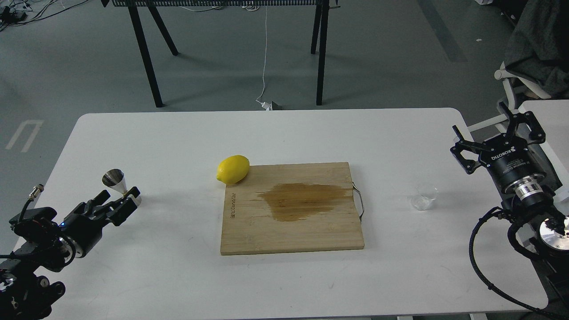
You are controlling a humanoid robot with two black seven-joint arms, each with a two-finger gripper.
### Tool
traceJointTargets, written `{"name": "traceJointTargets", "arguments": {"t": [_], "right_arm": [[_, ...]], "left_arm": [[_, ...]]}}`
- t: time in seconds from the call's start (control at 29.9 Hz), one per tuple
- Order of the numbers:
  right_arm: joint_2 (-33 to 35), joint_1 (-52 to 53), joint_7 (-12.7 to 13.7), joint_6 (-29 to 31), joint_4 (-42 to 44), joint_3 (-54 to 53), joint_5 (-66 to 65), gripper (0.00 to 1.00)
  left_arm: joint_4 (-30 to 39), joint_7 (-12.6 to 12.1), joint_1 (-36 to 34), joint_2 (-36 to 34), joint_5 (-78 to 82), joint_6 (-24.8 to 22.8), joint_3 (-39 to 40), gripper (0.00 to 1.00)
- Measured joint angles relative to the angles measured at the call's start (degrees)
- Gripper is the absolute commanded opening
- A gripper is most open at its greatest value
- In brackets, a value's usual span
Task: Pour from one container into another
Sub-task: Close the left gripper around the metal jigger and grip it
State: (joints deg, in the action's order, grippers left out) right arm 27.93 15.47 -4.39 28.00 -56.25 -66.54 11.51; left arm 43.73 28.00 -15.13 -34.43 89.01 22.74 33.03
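The steel jigger [114, 180] stands upright near the table's left edge. My left gripper [119, 201] sits low just in front of it, its dark fingertips [132, 193] overlapping the jigger's base, and looks open with nothing held. Whether it touches the jigger I cannot tell. The small clear glass cup [424, 196] stands on the table to the right of the board. My right gripper [482, 122] hovers open and empty behind and to the right of the cup, well apart from it.
A wooden cutting board [249, 235] with a dark wet stain [302, 201] lies mid-table, and a lemon [233, 169] rests at its far left corner. The white table [266, 133] ends close behind my right arm. Black table legs stand on the floor beyond.
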Motion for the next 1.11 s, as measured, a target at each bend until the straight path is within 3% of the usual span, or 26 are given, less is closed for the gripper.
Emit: {"name": "traceJointTargets", "arguments": {"t": [1.11], "right_arm": [[0.7, -0.4, 0.0, 0.0, 0.0, -0.1, 0.0, 0.99]], "left_arm": [[-12.4, 0.0, -7.8, 8.0, -0.4, -0.4, -3.4, 0.94]]}}
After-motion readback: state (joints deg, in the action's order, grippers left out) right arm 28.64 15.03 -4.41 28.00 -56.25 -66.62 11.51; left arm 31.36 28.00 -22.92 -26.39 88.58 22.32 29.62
